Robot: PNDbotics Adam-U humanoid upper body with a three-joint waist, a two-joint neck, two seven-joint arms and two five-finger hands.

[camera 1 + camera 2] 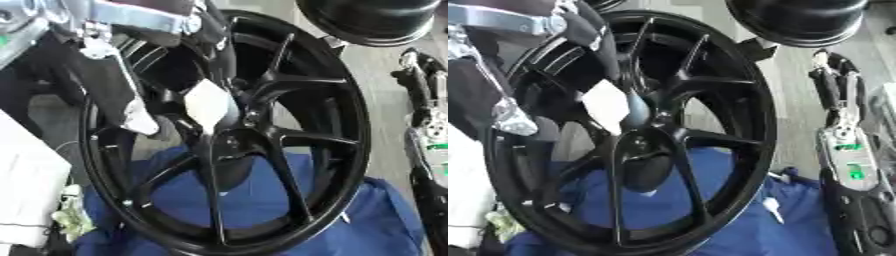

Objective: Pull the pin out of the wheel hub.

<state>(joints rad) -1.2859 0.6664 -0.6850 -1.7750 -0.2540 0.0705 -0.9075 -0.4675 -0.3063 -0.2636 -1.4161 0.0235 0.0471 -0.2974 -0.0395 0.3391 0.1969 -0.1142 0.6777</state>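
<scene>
Presently, findings as seen from my head camera:

Wheel: glossy black multi-spoke alloy wheel hub (pixel 262 150) fills the view, resting tilted on a crumpled blue cloth (pixel 262 200).
Pin: I cannot make out whether there is one; a pale piece with something grey and rounded against it sits at the hub centre, where the spokes meet.
Left hand: my black and silver left hand (pixel 140 117) comes down from the upper left, its silver tip lying over the spokes just beside the pale piece. How far its fingers are spread, and whether they grasp anything, I cannot tell.
Right hand: my right hand (pixel 837 95) rests at the right edge, well apart from the wheel, fingers straight and pointing forward, holding nothing.
Surroundings: another black wheel rim (pixel 372 20) at top right; white material (pixel 26 190) at left edge.
</scene>
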